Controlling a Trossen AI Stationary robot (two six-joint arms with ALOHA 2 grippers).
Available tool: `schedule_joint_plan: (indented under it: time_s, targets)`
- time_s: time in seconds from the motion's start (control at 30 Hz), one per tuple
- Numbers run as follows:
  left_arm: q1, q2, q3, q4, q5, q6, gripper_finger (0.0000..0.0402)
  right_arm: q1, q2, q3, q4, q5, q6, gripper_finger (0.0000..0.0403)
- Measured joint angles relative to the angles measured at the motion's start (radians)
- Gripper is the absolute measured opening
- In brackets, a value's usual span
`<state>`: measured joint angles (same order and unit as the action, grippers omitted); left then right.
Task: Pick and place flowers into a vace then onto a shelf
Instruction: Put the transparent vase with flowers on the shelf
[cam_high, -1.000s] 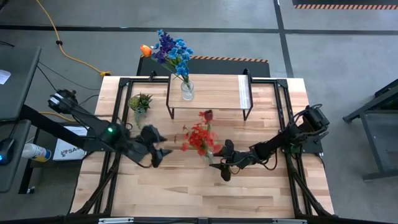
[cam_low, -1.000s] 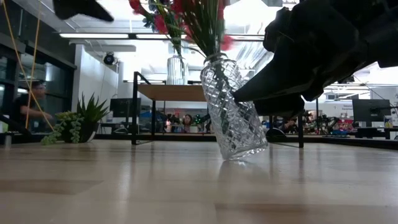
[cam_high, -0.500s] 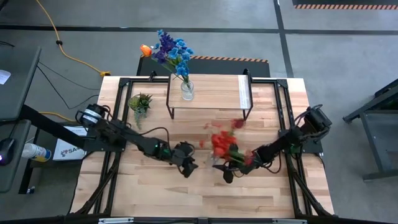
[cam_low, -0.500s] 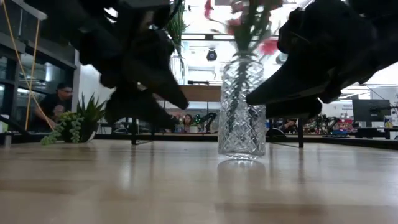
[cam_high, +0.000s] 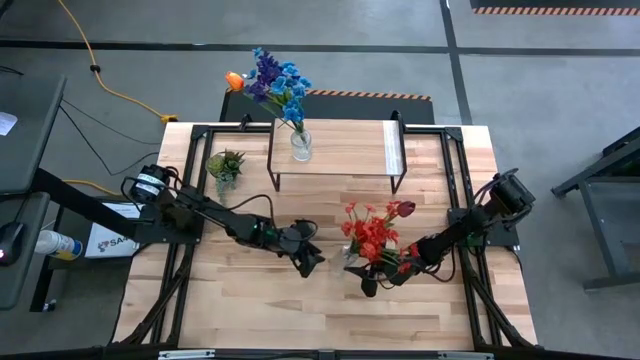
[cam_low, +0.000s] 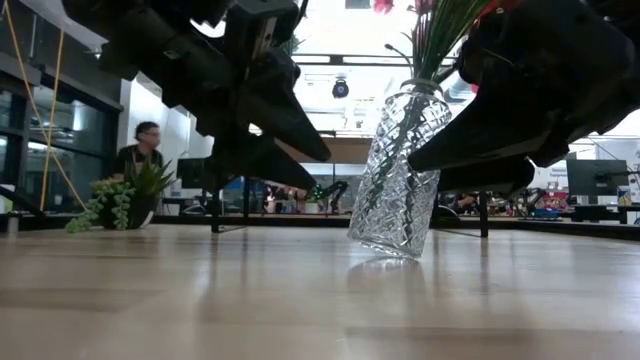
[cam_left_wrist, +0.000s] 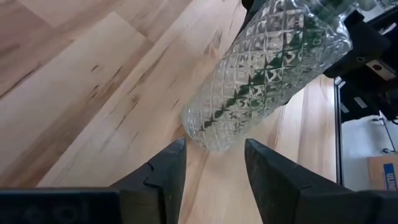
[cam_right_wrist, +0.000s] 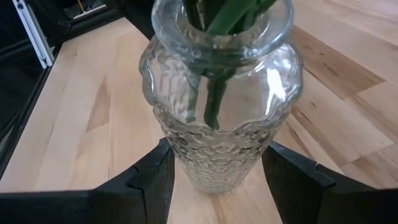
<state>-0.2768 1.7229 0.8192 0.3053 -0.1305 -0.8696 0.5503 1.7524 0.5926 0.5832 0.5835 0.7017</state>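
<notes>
A cut-glass vase (cam_low: 398, 170) with red flowers (cam_high: 374, 235) stands tilted at mid-table, its mouth leaning toward my right gripper (cam_right_wrist: 214, 163), which is shut on it. My left gripper (cam_left_wrist: 214, 149) is open and low over the table on the vase's other side. Its fingertips sit just short of the vase's base (cam_left_wrist: 208, 138), and I cannot tell whether they touch it. A second vase (cam_high: 300, 146) with blue, purple and orange flowers (cam_high: 272, 80) stands on the left end of the shelf (cam_high: 345, 150) at the far edge. My right gripper pinches the vase's patterned body (cam_right_wrist: 214, 149) between its two fingers (cam_right_wrist: 152, 177), one on each side, below the neck. The fingers come from the table's right, slanting slightly down. The vase leans mouth-first toward the gripper, with its base (cam_low: 388, 245) down at the tabletop.
A small green potted plant (cam_high: 225, 164) stands left of the shelf. The shelf's dark legs (cam_high: 272, 180) rise behind the work spot. Bare planks stretch toward the near edge (cam_high: 300, 320). A person (cam_low: 140, 150) shows in the room beyond the table.
My left gripper has dropped and swept toward the table's right, up to the vase, with its fingers drawn closer together. The vase in my right gripper has rocked from leaning left, through upright, to leaning right. Its flowers have swung toward the right edge.
</notes>
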Motion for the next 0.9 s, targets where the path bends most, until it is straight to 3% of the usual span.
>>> schedule_joint_plan:
  time_s: [0.63,0.9]
  targets:
    - [0.002,-0.001,0.000,0.036,0.009,0.008,0.0195,-0.015,0.004,0.024,0.012,-0.054,-0.051,0.0211]
    - [0.000,-0.001,0.000,0.039,0.047,0.009,0.0195,-0.019,0.003,0.061,-0.079,-0.040,-0.055,0.0211]
